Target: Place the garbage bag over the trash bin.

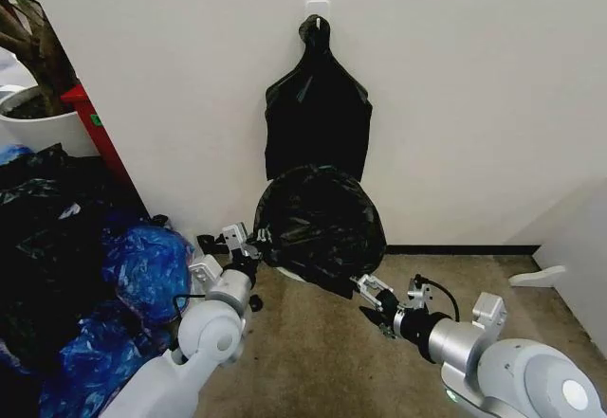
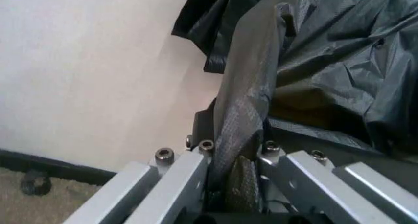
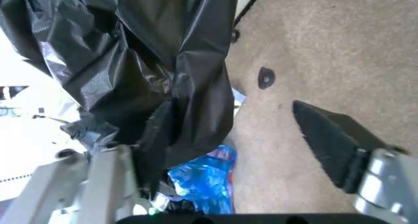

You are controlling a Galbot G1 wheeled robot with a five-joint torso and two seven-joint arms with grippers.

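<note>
The garbage bag [image 1: 319, 227] is draped, billowed and crinkled, against the wall [image 1: 455, 86], directly below a flat black bunch [image 1: 318, 115] hung from a hook; only a sliver of the trash bin [image 1: 289, 274] is seen under its lower edge. The left gripper [image 1: 243, 241] is set at the bag's left edge, its fingers [image 2: 196, 160] closed on a fold of film. The right gripper [image 1: 376, 297] is placed at the bag's lower right edge, jaws spread wide (one finger [image 3: 330, 141] apart over carpet, the other against the film).
</note>
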